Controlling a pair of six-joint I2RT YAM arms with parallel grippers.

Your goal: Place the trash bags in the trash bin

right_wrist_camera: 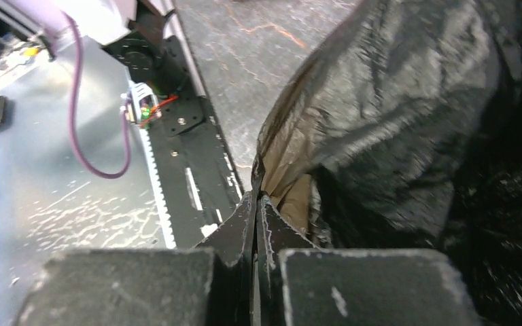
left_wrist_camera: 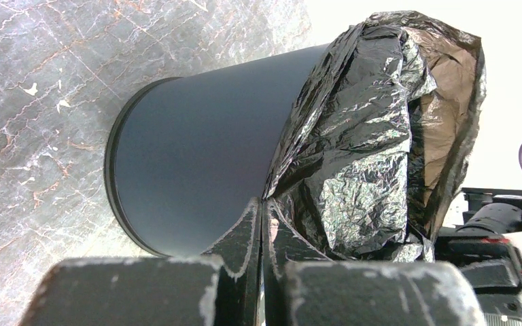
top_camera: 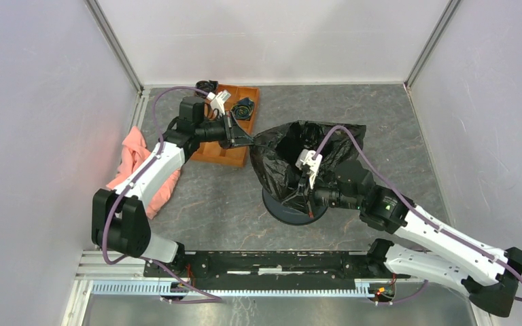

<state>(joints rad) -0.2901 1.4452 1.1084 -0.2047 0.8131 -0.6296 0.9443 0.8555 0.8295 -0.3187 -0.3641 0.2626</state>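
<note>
Grey marbled tabletop point(top_camera: 217, 204) carries your navy trash bin point(top_camera: 289, 212), with the black trash bag point(top_camera: 272, 166) draped over its mouth. Your left gripper point(top_camera: 249, 140) and right gripper point(top_camera: 298, 193) each pinch the bag's rim, fingers pressed together.

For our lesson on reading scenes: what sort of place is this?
Probably a robot test booth: plain walls enclose the table, two robot arms are bolted to a rail at its edge, and a bin and bag are the props.

Pink cloth point(top_camera: 136, 153): lies bunched by the left wall. Orange tray point(top_camera: 228, 155): sits near it, holds a small black roll point(top_camera: 244, 107).
</note>
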